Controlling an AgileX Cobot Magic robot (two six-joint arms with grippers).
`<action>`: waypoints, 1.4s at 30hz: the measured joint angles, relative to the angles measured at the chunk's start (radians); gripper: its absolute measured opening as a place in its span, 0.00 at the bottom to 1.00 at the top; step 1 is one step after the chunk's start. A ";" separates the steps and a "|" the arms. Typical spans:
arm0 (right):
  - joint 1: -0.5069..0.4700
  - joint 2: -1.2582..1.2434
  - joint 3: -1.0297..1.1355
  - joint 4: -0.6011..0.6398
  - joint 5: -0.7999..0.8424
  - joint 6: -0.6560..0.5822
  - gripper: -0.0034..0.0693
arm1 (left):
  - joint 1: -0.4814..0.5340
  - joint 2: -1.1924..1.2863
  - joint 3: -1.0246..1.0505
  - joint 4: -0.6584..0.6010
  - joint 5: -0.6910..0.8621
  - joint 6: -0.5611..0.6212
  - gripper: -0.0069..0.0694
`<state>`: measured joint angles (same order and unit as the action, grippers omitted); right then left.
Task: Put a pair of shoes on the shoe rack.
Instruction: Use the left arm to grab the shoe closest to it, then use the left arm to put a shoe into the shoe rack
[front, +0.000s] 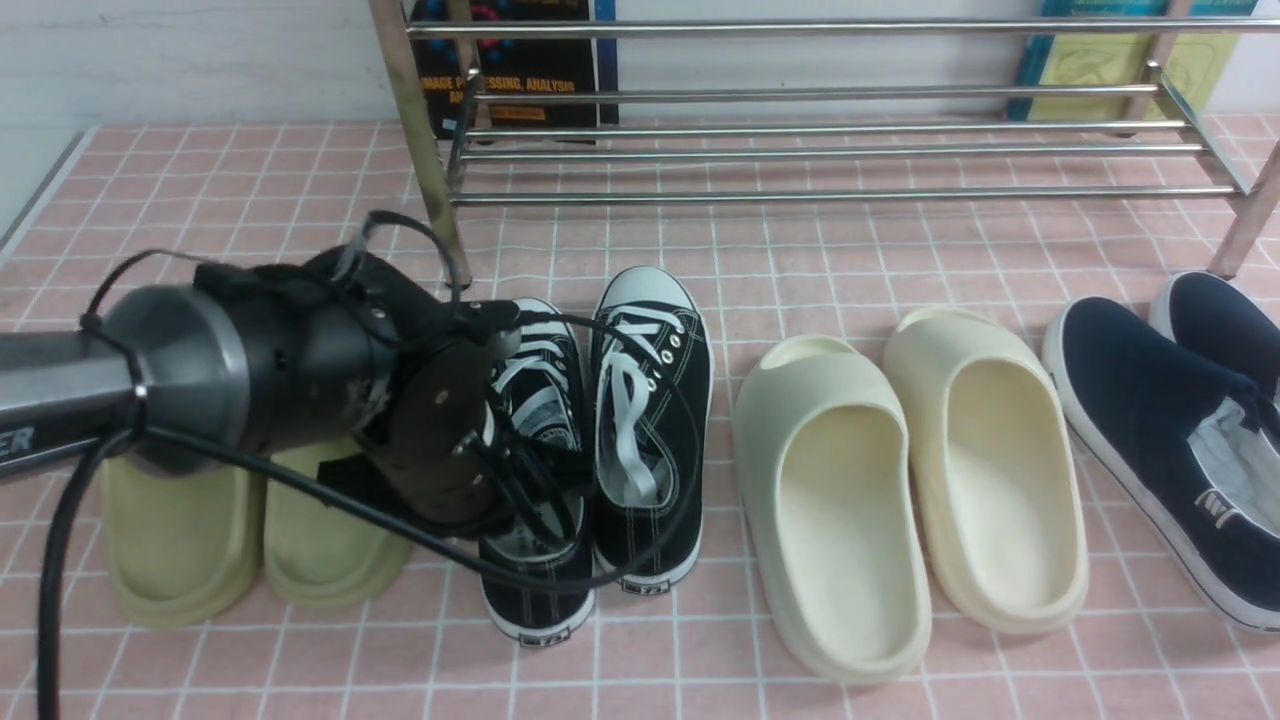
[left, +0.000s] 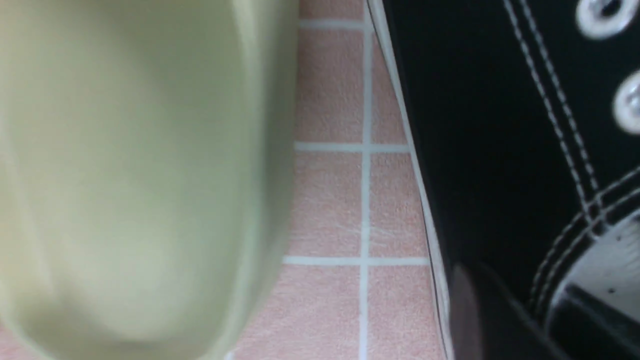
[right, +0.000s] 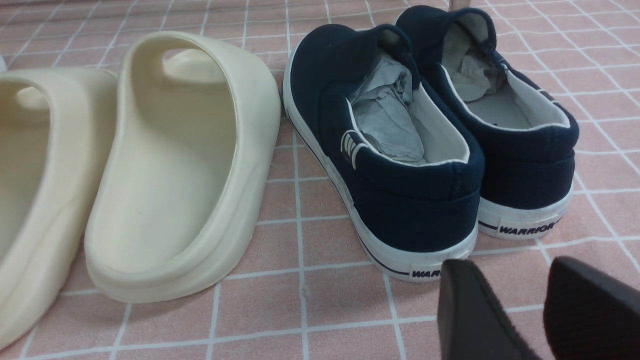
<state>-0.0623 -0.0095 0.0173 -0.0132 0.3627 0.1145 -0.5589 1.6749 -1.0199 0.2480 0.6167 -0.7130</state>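
Pink checked cloth covers the table. Left pincer is low over the nearer of the black sneakers, likely seeking its side wall; it is almost shut, though whether it is still closing cannot be told. Both sneakers stand on the table before the shoe rack, beside olive slides. Right pincer hangs parted and empty near navy slip-ons.

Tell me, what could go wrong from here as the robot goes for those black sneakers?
1. The black cables off the left arm loop across both black sneakers; lifting could snag a lace or drag the second shoe.
2. The olive slide lies close beside the left sneaker, so it might get nudged.
3. The shoe rack has an upright leg just ahead; a carried shoe may knock it.
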 joint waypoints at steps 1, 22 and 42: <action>0.000 0.000 0.000 0.000 0.000 0.000 0.38 | 0.018 -0.023 0.000 -0.008 0.000 0.000 0.12; 0.000 0.000 0.000 0.001 0.001 0.000 0.38 | 0.187 -0.170 -0.208 -0.416 0.039 0.411 0.12; 0.000 0.000 0.000 0.002 0.001 0.000 0.38 | 0.253 0.166 -0.573 -0.455 -0.045 0.413 0.12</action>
<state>-0.0623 -0.0095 0.0173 -0.0114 0.3635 0.1145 -0.3056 1.8404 -1.5931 -0.2065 0.5718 -0.2996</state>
